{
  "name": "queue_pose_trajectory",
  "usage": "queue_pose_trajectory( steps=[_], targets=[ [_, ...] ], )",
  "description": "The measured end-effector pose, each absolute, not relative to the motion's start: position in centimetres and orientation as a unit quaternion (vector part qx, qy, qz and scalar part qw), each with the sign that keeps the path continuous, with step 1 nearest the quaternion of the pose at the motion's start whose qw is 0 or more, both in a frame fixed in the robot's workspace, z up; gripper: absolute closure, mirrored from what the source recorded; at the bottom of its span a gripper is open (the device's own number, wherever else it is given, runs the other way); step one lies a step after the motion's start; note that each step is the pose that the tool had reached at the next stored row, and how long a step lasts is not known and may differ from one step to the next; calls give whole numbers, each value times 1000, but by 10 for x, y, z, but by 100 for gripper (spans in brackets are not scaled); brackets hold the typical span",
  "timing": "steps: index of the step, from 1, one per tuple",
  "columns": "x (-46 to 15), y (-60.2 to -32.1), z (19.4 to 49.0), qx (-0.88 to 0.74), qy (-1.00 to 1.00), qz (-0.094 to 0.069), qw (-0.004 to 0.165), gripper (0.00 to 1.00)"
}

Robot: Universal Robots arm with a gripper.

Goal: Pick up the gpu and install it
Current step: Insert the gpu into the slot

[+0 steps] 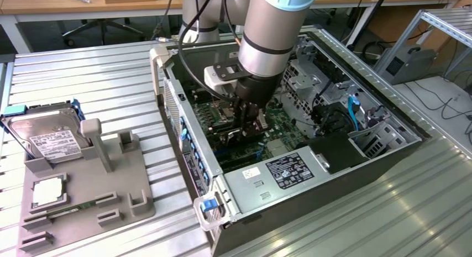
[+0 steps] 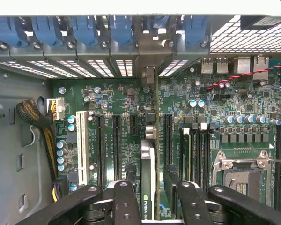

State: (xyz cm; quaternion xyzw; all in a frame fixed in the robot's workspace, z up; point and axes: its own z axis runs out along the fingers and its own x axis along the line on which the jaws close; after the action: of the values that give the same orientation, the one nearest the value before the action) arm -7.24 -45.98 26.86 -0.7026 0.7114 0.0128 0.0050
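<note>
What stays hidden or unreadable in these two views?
- gpu connector edge, wrist view: seen edge-on, so seating in the slot is unclear.
- tool tips, exterior view: buried in the computer case.
- hard drive label text, exterior view: too small.

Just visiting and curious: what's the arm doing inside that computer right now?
End effector shut on gpu, edge-on. Card low over motherboard slots inside case. Nothing seen blocking.

The gpu [image 2: 148,178], seen edge-on in the wrist view, is showing part of a pale logo and letters near its lower end, cut off and not fully readable. The labels on the hard drive [image 1: 50,138] and the power supply [image 1: 289,169] are carrying print too small to read.
</note>
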Motion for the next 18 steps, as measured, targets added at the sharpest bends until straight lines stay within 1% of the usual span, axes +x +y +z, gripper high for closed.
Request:
queue_pose_trajectory(
  steps=[10, 11, 12, 13, 18],
  targets=[
    [-72, -460, 269, -703, 711, 13, 5, 62],
    [-72, -460, 269, -703, 711, 13, 5, 64],
    [-72, -460, 269, -703, 711, 13, 5, 71],
    [-72, -460, 269, -703, 711, 13, 5, 74],
    [-72, -460, 269, -703, 711, 13, 5, 74]
  ],
)
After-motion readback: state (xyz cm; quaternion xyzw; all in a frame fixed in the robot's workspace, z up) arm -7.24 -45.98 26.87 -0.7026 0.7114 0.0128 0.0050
